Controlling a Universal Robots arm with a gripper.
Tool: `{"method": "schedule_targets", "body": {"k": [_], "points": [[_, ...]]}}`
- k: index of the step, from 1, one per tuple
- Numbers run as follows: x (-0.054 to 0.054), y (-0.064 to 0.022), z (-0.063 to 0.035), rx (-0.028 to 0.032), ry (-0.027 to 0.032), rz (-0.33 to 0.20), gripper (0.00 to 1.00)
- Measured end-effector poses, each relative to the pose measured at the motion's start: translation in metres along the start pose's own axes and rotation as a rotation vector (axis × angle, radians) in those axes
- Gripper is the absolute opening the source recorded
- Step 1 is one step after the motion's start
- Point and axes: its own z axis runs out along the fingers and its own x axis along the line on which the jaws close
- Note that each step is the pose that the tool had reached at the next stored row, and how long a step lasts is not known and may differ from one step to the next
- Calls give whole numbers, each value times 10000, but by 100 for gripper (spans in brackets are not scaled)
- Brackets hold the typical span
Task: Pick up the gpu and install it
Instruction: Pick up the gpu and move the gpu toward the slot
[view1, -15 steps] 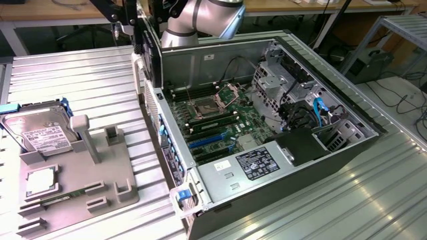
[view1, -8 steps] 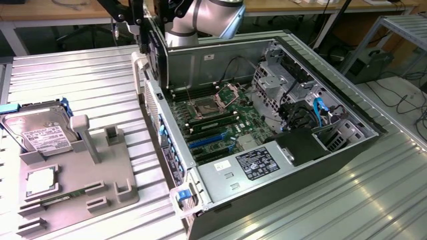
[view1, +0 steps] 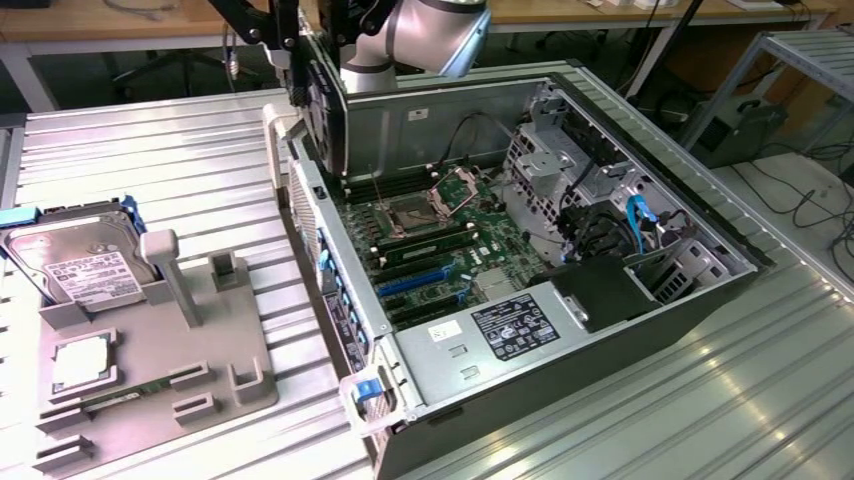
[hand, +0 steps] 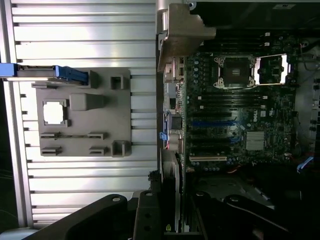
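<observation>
One gpu (view1: 328, 115) is clamped edge-on by the gripper (view1: 310, 50) and hangs straight down from it, its black cooler face turned sideways. Below the gripper lies the open computer case (view1: 641, 300). The card is held over the case's rear edge and is not yet seated in any slot. The motherboard (view1: 441, 240), with its blue expansion slots (view1: 414, 282), is seen lower than the gripper, beside the card and apart from it. In the wrist view the silver bracket edge of the gpu (hand: 172, 190) is seen directly under the gripper (hand: 169, 225). Well away from the gripper, a grey fixture (view1: 147, 335) on the ribbed tabletop (view1: 174, 150) carries a hard drive (view1: 80, 265) and a RAM stick (view1: 127, 392).
</observation>
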Motion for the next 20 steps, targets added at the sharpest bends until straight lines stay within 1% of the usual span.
{"method": "schedule_targets", "body": {"k": [20], "points": [[-178,3,17,0,0,0,27]]}}
